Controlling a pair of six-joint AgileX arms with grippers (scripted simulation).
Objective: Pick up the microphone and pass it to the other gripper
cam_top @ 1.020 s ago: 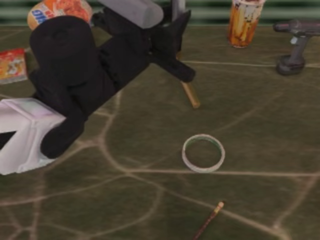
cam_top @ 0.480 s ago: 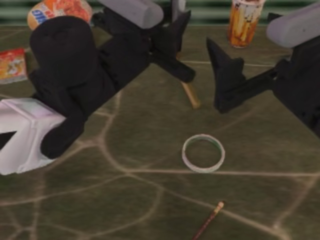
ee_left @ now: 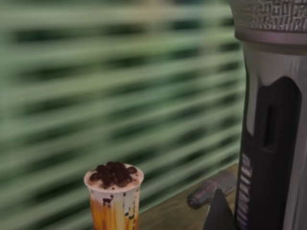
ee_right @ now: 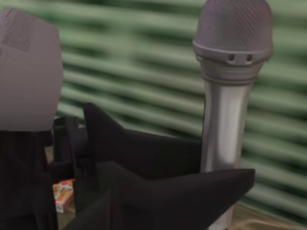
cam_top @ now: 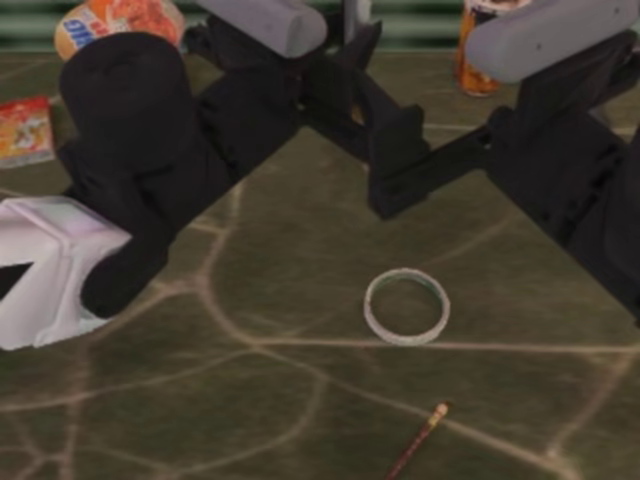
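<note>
Since a second ago the right tool (cam_top: 392,165) has swung in from the right, fingers spread, beside the left tool (cam_top: 350,75), which grips the upright silver-bodied, grey-mesh-headed microphone (ee_right: 231,96) above the table's far middle. Risk: if the left lets go before the right clamps, the mic drops; a misaligned approach could knock it askew.

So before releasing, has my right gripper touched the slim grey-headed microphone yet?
Cannot tell. In the right wrist view the left gripper overlaps the microphone, showing neither contact nor gap for the right.

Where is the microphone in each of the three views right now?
Top view: the microphone shows only as a grey sliver at the top edge, above the left gripper.
Left wrist view: fills the right side, upright.
Right wrist view: upright at right of centre.
Shared landmark: the green slatted wall.
</note>
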